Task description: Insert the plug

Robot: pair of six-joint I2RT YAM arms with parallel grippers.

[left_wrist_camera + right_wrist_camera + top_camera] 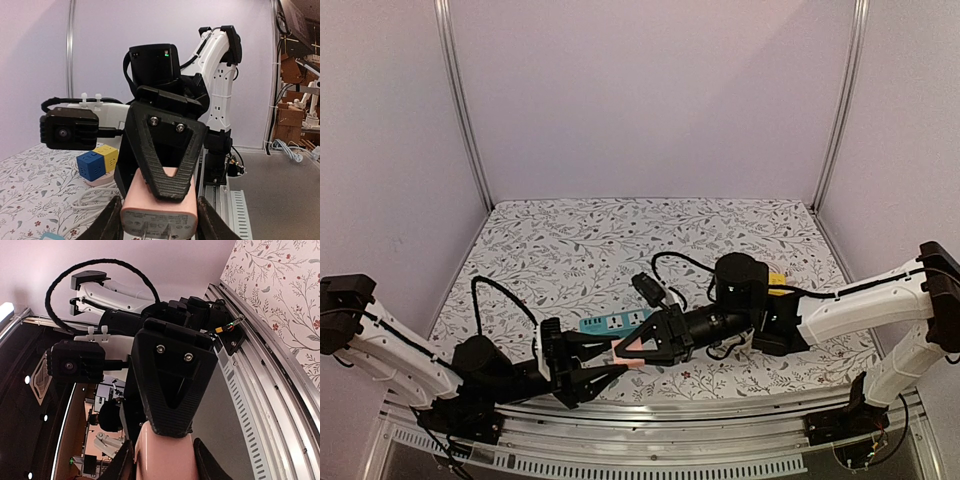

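A pink plug (pixel 628 358) hangs above the near table edge between both grippers. My left gripper (pixel 616 364) reaches in from the left and my right gripper (pixel 634 349) from the right. In the left wrist view my two fingers flank the plug (pixel 160 207) at its sides, and a black finger of the right gripper (pixel 165 150) lies on its top face. Its metal prongs show at the bottom edge. In the right wrist view my fingers flank the plug (pixel 162 452) and the left gripper's finger (pixel 172 385) lies on it. A light blue power strip (pixel 616 321) lies just behind.
A black camera (pixel 647 288) with a looping black cable sits on my right gripper. A blue and yellow cube adapter (pixel 97 162) with a white cord sits by the right arm, its yellow part showing in the top view (pixel 776 280). A metal rail (pixel 670 410) runs along the near edge.
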